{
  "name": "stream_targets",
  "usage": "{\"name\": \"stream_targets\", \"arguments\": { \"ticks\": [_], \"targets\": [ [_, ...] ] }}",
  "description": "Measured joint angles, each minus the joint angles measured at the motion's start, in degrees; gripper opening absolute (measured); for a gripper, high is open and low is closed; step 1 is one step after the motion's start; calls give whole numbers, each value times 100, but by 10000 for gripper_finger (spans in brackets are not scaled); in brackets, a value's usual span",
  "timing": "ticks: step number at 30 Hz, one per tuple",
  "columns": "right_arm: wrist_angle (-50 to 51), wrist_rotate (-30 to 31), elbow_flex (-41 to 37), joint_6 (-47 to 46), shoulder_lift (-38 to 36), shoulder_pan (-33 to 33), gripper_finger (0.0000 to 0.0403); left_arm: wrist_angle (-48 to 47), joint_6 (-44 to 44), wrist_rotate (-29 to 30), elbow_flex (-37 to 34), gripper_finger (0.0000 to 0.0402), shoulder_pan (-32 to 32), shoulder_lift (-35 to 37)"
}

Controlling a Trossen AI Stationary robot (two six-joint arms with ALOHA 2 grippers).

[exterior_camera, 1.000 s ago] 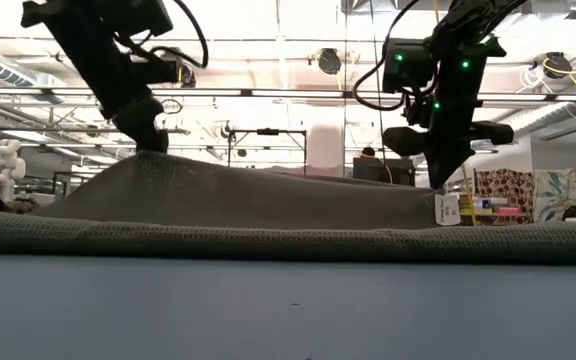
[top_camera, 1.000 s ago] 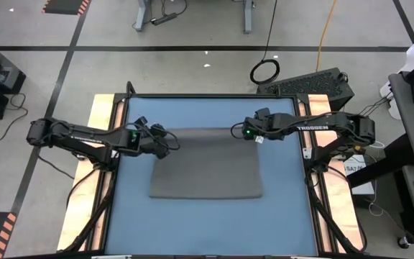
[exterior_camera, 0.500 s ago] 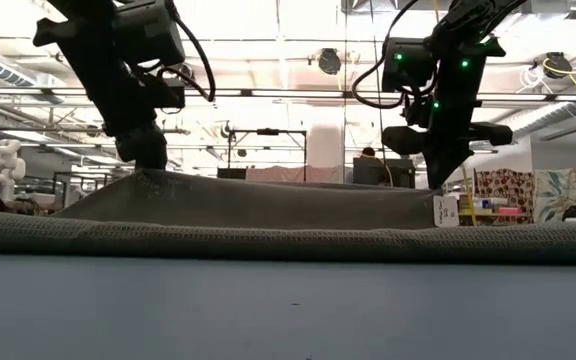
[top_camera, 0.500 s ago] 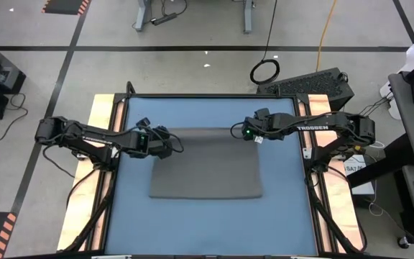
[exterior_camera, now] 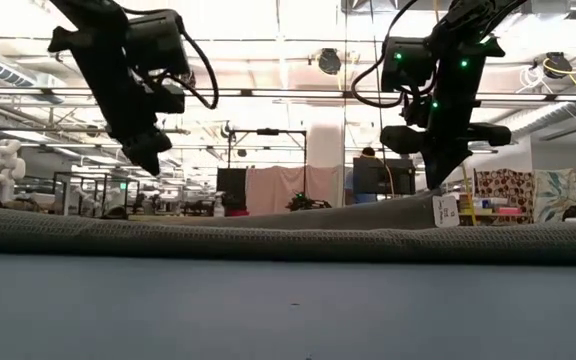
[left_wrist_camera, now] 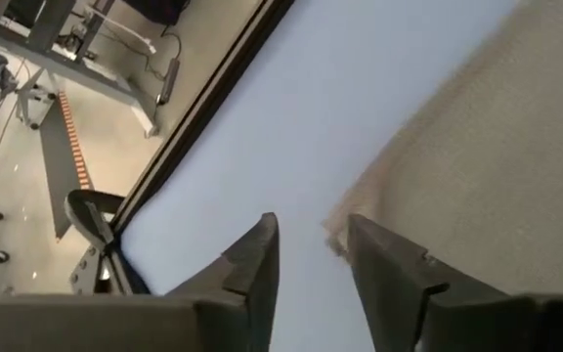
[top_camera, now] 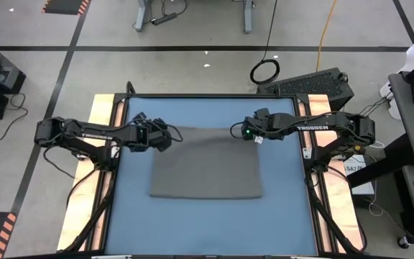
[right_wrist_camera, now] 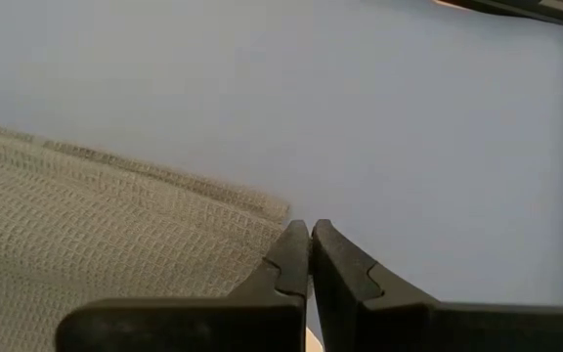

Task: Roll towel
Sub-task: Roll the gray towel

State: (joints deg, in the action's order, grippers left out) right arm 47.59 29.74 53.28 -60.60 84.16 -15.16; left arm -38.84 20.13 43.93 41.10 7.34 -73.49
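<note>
The grey-brown towel [top_camera: 205,164] lies spread on the blue tabletop [top_camera: 207,216], with its white tag [exterior_camera: 446,210] at the far right corner. My left gripper [top_camera: 165,136] hangs open and empty above the towel's far left corner [left_wrist_camera: 352,207], which lies flat on the table; in the low view the left gripper [exterior_camera: 154,158] is well clear of the cloth. My right gripper [top_camera: 237,132] is shut on the towel's far right corner, shown in the low view [exterior_camera: 436,182]. My right gripper pinches the towel's far right corner [right_wrist_camera: 274,217] between its two shut fingers. The fingers come from above, slanting in from the table's right. The corner [exterior_camera: 408,205] is raised a little; the cloth slopes down from it and the rest lies on the table.
Bare blue tabletop surrounds the towel on all sides, widest at the near edge [top_camera: 207,230]. Wooden side rails [top_camera: 99,180] and a black frame edge the table. The room beyond, with equipment, shows in the low view.
My left gripper has let go of the towel's far left corner. That corner, held up a second ago, has fallen flat onto the table. The far right corner stays raised in my right gripper.
</note>
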Motion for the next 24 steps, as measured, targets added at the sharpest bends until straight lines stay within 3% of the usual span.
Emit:
{"name": "stream_targets", "arguments": {
  "ticks": [6, 10, 18, 24],
  "targets": [
    [-35, 28, 0, 24, 0, 0, 0, -776, 48, -9, 549, 148, 249, 461],
    [-80, 45, 0, 26, 0, -2, 0, -1115, 47, -291, 854, 148, 742, 930],
    [-116, 52, 0, 131, 0, -2, 0, -1056, -361, -2365, 803, 148, 2555, 1158],
    [-90, -23, 0, 131, 0, -19, 12, -663, -911, -3271, 796, 148, 3263, 849]
  ]
}}
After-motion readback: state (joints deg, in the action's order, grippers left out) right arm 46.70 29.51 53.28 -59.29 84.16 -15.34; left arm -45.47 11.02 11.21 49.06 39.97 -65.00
